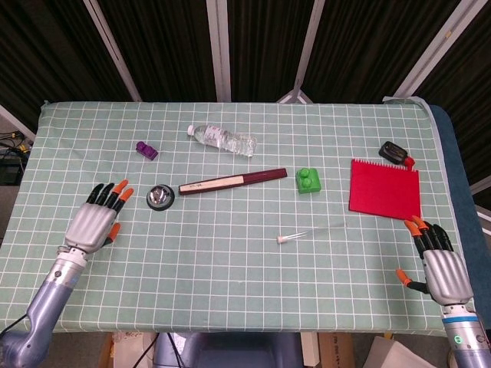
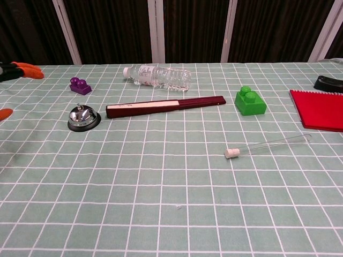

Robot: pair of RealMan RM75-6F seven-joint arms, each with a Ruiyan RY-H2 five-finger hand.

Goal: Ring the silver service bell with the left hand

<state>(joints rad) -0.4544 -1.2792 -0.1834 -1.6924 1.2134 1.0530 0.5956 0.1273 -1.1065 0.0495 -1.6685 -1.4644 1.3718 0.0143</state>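
The silver service bell (image 1: 160, 196) (image 2: 83, 117) stands on its black base, left of the table's middle. My left hand (image 1: 96, 221) hovers open just left of it and slightly nearer, orange fingertips (image 2: 24, 69) spread and pointing away from me; it does not touch the bell. In the chest view only those fingertips show at the left edge. My right hand (image 1: 439, 264) rests open at the table's near right corner, holding nothing.
A dark red folded fan (image 1: 232, 181) lies just right of the bell. Behind are a purple brick (image 1: 146, 149) and a clear bottle (image 1: 222, 139). A green brick (image 1: 308, 180), glass tube (image 1: 311, 231), red comb-edged sheet (image 1: 383, 186) and black key fob (image 1: 396, 152) lie to the right.
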